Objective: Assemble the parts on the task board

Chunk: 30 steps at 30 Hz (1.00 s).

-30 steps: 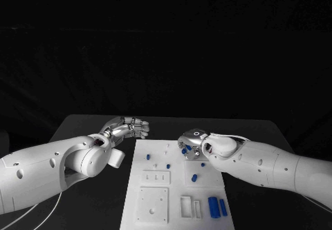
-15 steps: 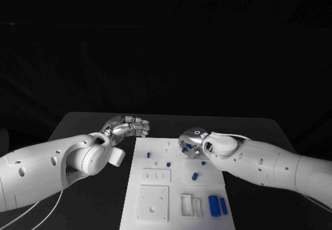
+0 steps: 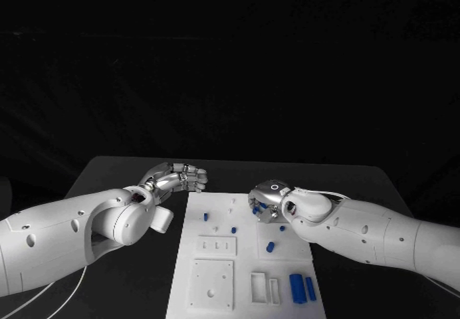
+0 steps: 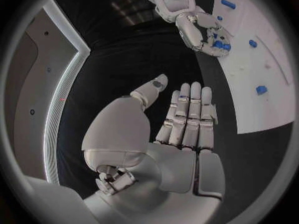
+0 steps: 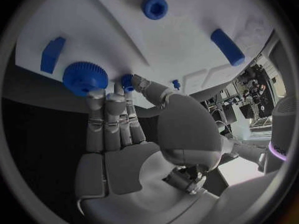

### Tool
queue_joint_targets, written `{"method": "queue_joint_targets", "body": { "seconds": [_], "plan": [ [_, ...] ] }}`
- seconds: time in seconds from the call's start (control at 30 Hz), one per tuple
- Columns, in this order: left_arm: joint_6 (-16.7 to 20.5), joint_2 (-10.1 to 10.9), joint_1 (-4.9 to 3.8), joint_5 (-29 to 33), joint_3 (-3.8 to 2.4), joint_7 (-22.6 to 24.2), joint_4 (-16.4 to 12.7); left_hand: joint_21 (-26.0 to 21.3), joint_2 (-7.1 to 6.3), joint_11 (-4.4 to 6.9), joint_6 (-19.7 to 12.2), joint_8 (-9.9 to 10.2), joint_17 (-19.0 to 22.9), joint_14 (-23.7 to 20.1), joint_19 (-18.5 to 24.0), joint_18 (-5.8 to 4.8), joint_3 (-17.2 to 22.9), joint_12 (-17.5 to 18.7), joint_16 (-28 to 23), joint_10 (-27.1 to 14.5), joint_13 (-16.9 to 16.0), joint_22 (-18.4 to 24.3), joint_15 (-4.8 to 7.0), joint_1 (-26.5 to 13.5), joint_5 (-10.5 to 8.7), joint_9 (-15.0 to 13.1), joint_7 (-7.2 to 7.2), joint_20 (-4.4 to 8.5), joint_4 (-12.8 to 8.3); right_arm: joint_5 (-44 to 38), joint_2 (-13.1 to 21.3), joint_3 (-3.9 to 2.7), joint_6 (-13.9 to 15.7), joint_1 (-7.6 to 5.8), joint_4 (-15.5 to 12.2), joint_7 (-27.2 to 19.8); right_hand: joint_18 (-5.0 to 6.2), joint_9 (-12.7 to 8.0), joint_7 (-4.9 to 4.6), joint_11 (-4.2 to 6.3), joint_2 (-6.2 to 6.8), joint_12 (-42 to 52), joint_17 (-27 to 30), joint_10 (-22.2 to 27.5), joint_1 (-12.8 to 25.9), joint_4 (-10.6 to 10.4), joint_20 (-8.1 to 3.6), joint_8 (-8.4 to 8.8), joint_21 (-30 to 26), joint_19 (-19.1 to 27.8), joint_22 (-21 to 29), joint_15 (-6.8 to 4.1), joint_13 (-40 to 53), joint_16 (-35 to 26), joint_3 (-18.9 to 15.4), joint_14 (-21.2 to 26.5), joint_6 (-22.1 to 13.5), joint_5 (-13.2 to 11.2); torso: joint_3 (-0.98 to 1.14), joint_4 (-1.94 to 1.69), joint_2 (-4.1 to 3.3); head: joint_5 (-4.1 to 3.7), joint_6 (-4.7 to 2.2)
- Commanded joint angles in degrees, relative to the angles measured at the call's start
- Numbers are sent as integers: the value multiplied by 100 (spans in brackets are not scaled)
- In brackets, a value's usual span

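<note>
1. The right hand (image 3: 269, 199) works at the far right corner of the task board (image 3: 216, 272). In the right wrist view its fingers (image 5: 102, 119) reach up to a blue knurled part (image 5: 85, 77) and a smaller blue part (image 5: 127, 81) at the board's edge. The fingertips touch them — but whether either is truly gripped, I cannot tell.

2. The left hand (image 3: 178, 177) hovers off the board's far left corner, over the dark bench (image 3: 125, 174). In the left wrist view its fingers (image 4: 189, 115) lie straight and close together, holding nothing.

3. Other blue parts lie scattered on the board: a bar (image 5: 227, 47), a round piece with a hole (image 5: 154, 7), a block (image 5: 52, 54), and two long pieces (image 3: 301, 288) near the board's close end.

4. To do this step well, I judge the right hand should settle its fingertips squarely on the knurled part, keep it upright — no tilt — and close on it gently to pick it up.

5. The left hand seems best kept clear, or resting on the board's edge to steady it.
</note>
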<state>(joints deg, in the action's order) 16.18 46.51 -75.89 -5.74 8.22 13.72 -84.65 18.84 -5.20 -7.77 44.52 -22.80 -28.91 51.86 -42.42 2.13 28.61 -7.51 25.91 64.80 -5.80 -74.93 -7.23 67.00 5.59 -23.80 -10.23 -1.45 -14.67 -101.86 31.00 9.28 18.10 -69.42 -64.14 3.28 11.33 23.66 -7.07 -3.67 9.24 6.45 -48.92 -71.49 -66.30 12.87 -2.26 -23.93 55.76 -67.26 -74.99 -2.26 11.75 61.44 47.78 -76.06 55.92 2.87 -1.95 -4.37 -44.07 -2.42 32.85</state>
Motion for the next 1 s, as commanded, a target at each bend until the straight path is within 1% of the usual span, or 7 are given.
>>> {"method": "queue_joint_targets", "body": {
  "seconds": [0.03, 0.27, 0.5, 0.6, 0.63, 0.67, 1.0],
  "plan": [
    [-78, -10, -7, 2, -6, 19, -2, 18, -3, -12, 8, 34, -9, 32, 10, 76, 19, 34, -40, 36, 5, -118, 2, -66, 32, 9, -27, 2, -30, -56, 37, 4, 292, 9, -97, 237, 367, 31, 9, 53, -57, 36, 12, -259, 17, 7, -22, -37, 43, 13, -131, -107, 45, 39, 38, 54, 49, -6, -4, 10, -12, 7, -29],
    [-69, -11, -7, 10, -6, 17, -2, 20, -4, -11, 8, 36, -10, 33, 10, 78, 25, 39, -41, 38, 6, -119, 3, -63, 34, 10, -27, 3, -39, -214, 83, -10, 710, -17, -285, 544, 367, 72, 35, 90, -35, 73, 30, -337, 26, 35, -29, -64, 83, 26, -125, -141, 126, 46, 70, 61, 105, -6, -15, 10, -23, 0, -88],
    [-51, -10, -7, 10, -6, 9, 4, 21, -3, -11, 8, 36, -11, 34, 10, 79, 29, 41, -42, 40, 7, -119, 3, -61, 36, 11, -27, 4, -44, -436, -74, -19, 1115, -38, -287, 860, 367, 96, 53, 106, 12, 86, 39, -368, 22, 38, -34, -79, 108, 23, -122, -158, 170, 55, 92, 58, 143, -6, -14, 4, -33, -10, -146],
    [-47, -20, -7, 10, -6, 13, 7, 21, -3, -11, 8, 36, -12, 35, 10, 79, 30, 42, -42, 40, 7, -119, 3, -61, 37, 11, -27, 4, -45, -512, -150, -19, 1206, -38, -274, 966, 367, 109, 60, 112, 54, 84, 46, -372, 11, 25, -37, -81, 121, 21, -119, -163, 196, 61, 125, 57, 157, -6, -16, 1, -38, -7, -170],
    [-49, -21, -7, 10, -6, 14, 6, 21, -2, -11, 8, 36, -12, 35, 10, 79, 30, 43, -42, 41, 7, -119, 3, -61, 37, 11, -27, 4, -46, -557, -187, -19, 1243, -38, -265, 1009, 367, 113, 62, 112, 71, 82, 49, -373, 10, 12, -37, -80, 126, 20, -117, -164, 208, 63, 140, 57, 162, -6, -18, -12, -40, -12, -176],
    [-51, -20, -7, 10, -6, 13, 4, 21, -2, -11, 8, 36, -12, 35, 10, 79, 31, 43, -42, 41, 7, -119, 3, -61, 37, 11, -27, 4, -46, -567, -225, -19, 1277, -38, -248, 1039, 367, 117, 63, 113, 84, 80, 52, -372, 8, 5, -37, -79, 129, 20, -116, -165, 215, 64, 151, 57, 165, -6, -27, -47, -41, -43, -180],
    [-60, -54, -7, 11, -6, 14, 24, 23, -1, -12, 10, 37, -14, 36, 9, 79, 35, 48, -44, 44, 8, -119, 3, -63, 39, 12, -27, 3, -52, -647, -612, -20, 1314, -34, 59, 1112, 367, 139, 71, 116, 166, 65, 72, -374, -18, -61, -39, -68, 153, 16, -110, -168, 276, 75, 246, 56, 184, -6, -32, -58, -56, -33, -214]
  ]
}}
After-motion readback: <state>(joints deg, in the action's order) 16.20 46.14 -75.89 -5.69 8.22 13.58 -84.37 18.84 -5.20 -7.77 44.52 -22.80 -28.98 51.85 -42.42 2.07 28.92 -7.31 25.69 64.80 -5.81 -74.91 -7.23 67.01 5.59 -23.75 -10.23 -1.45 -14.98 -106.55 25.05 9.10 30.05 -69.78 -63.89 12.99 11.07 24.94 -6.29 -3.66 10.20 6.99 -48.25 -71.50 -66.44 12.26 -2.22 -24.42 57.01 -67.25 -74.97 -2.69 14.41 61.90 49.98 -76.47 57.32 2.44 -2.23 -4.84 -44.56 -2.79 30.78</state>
